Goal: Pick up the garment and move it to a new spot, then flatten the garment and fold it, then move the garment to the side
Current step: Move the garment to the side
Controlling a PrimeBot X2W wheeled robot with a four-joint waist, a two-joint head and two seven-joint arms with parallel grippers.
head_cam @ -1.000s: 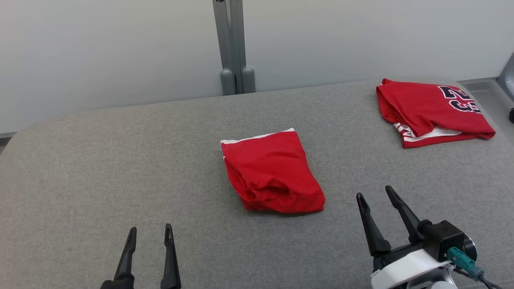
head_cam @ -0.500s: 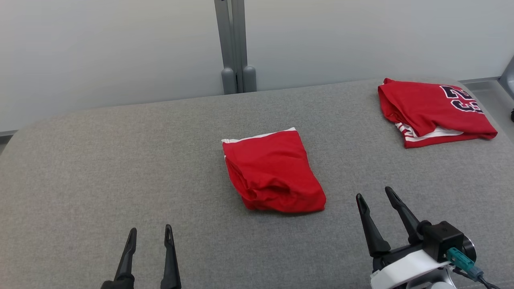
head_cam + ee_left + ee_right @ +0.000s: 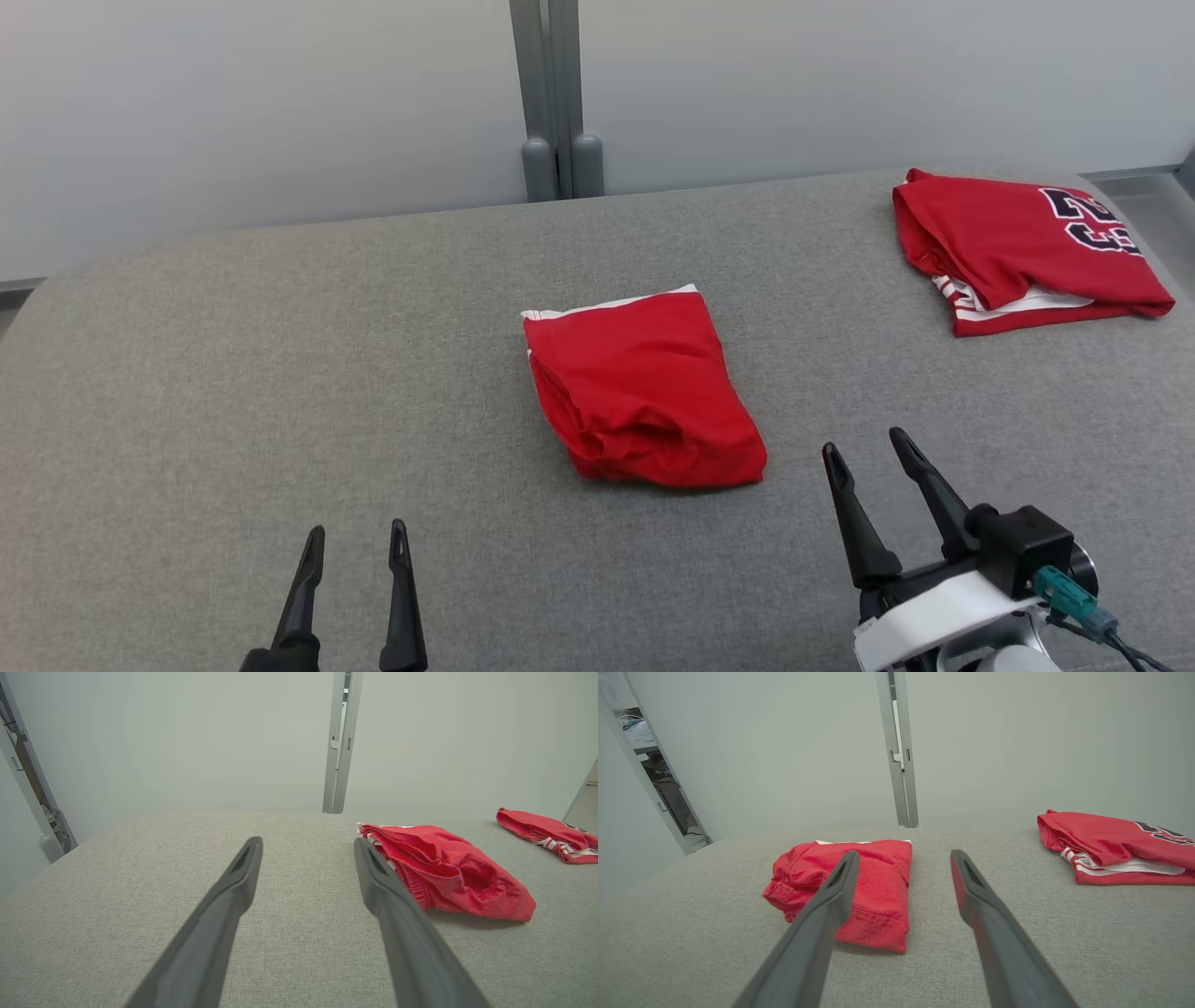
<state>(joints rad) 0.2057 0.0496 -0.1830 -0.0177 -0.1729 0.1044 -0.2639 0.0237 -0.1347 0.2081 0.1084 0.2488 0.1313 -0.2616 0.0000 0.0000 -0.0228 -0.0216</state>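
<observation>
A folded red garment (image 3: 644,387) with a white waistband lies in the middle of the grey padded table (image 3: 233,373); it also shows as the garment (image 3: 444,872) right of my left fingers and the garment (image 3: 882,886) behind my right gripper's left finger. My left gripper (image 3: 357,537) hovers open near the table's front left, well short of it. My right gripper (image 3: 864,448) stands open just to the garment's right front, not touching. Nothing is between either pair of fingers.
A second folded red garment (image 3: 1022,247) with dark numbers and white stripes lies at the table's far right corner, seen too as the jersey (image 3: 1115,851). A grey post (image 3: 555,98) stands against the pale wall behind the table.
The whole head view has shifted slightly, so the camera moved. Both garments and both open grippers keep their places on the table.
</observation>
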